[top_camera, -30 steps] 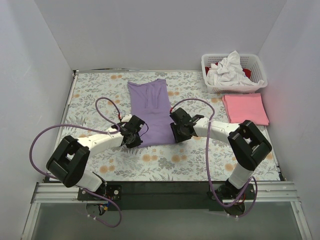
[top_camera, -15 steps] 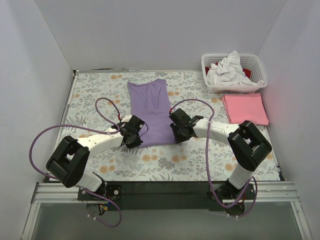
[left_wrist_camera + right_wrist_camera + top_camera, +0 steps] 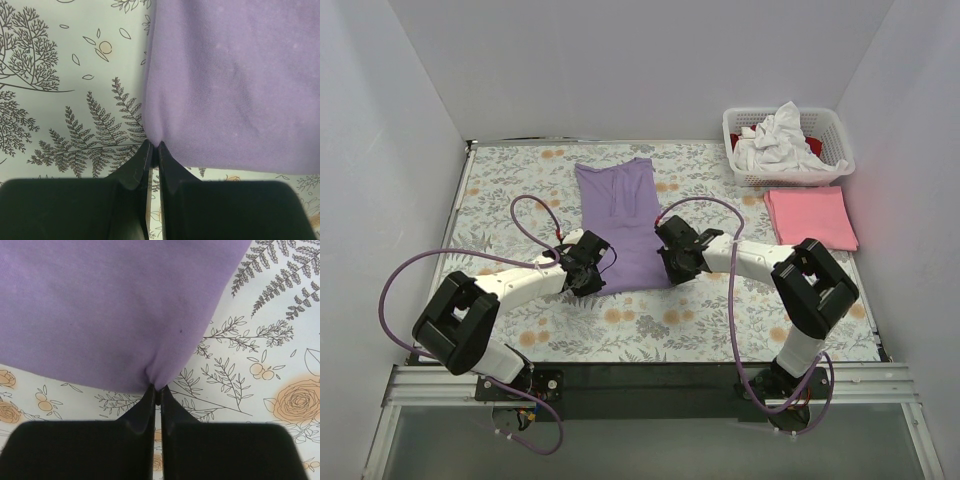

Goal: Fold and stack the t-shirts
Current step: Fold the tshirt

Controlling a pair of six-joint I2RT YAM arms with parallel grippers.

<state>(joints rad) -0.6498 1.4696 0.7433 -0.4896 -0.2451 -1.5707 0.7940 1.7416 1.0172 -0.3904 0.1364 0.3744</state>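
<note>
A lavender-purple t-shirt (image 3: pixel 625 220), folded into a long strip, lies in the middle of the floral cloth. My left gripper (image 3: pixel 597 275) is shut on its near left corner (image 3: pixel 156 142), the fabric pinched between the fingertips. My right gripper (image 3: pixel 667 268) is shut on its near right corner (image 3: pixel 156 386). A folded pink t-shirt (image 3: pixel 810 217) lies at the right. A crumpled white t-shirt (image 3: pixel 775 140) and a red one (image 3: pixel 812 146) sit in the basket.
A white lattice basket (image 3: pixel 790 172) stands at the back right, just behind the pink shirt. The floral cloth (image 3: pixel 510 190) covers the table. White walls close in on the left, back and right.
Both grippers have hardly moved, with the near hem of the purple shirt held in them. The rest has not moved.
</note>
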